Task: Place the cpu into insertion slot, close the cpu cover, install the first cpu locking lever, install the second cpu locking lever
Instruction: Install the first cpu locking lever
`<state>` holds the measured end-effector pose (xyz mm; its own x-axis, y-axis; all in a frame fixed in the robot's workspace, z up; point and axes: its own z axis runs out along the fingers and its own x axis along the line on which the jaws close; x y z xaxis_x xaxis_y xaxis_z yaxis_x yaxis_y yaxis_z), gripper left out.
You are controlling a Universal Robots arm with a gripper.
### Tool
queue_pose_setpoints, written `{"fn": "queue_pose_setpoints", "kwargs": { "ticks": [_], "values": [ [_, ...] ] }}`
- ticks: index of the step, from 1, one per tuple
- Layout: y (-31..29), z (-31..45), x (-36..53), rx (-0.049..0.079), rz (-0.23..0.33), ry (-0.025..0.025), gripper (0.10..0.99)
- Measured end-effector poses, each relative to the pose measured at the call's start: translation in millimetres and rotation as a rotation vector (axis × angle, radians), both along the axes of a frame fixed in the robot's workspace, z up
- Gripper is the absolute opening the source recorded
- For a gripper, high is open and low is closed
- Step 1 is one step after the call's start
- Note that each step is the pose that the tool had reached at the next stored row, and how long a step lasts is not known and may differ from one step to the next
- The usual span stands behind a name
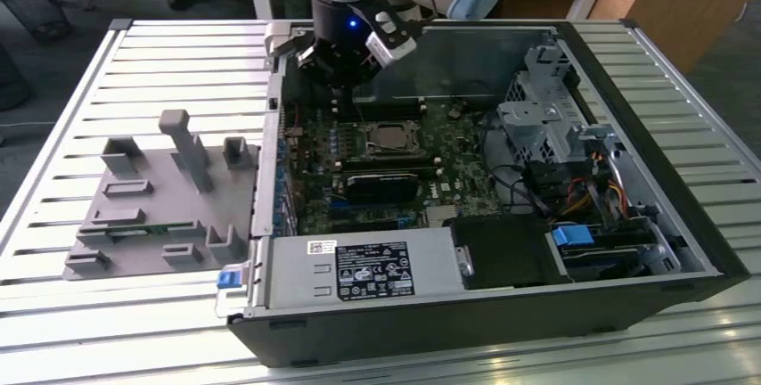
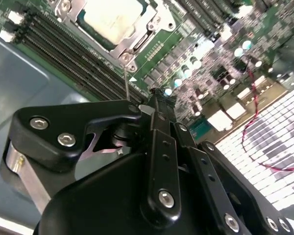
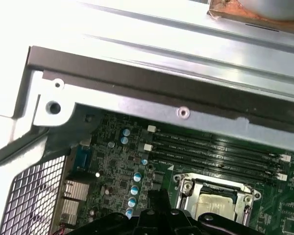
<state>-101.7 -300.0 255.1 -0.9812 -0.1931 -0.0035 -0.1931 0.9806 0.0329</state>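
Note:
The cpu (image 2: 112, 19) lies in the insertion slot on the green motherboard, its pale silver face up; the slot itself is hidden under it. The silvery cpu cover (image 2: 137, 41) lies flat around the chip, framing it. A thin locking lever (image 2: 126, 81) rises from the socket's corner to just beside my fingertips. My gripper (image 2: 159, 94) hangs a little above the board beside the socket, fingers shut together. I cannot tell whether they touch the lever. In the exterior view the gripper (image 1: 345, 104) is just behind the socket and cpu (image 1: 387, 138). The first wrist view shows the cpu (image 3: 215, 200) and cover (image 3: 186, 188).
The open computer case has a metal wall (image 3: 161, 83) close behind the gripper. Memory slots (image 2: 63, 44) run beside the socket. A long black card (image 1: 387, 184), a power supply (image 1: 356, 269) and a drive cage (image 1: 541, 126) surround it. A grey fixture (image 1: 167, 193) stands at the exterior view's left.

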Motion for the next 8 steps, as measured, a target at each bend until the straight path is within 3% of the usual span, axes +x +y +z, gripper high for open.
{"fn": "queue_pose_setpoints", "kwargs": {
  "ticks": [8],
  "values": [
    [3.3, -1.6, 2.0, 0.0, -0.051, 0.0001, 0.106]
  ]
}}
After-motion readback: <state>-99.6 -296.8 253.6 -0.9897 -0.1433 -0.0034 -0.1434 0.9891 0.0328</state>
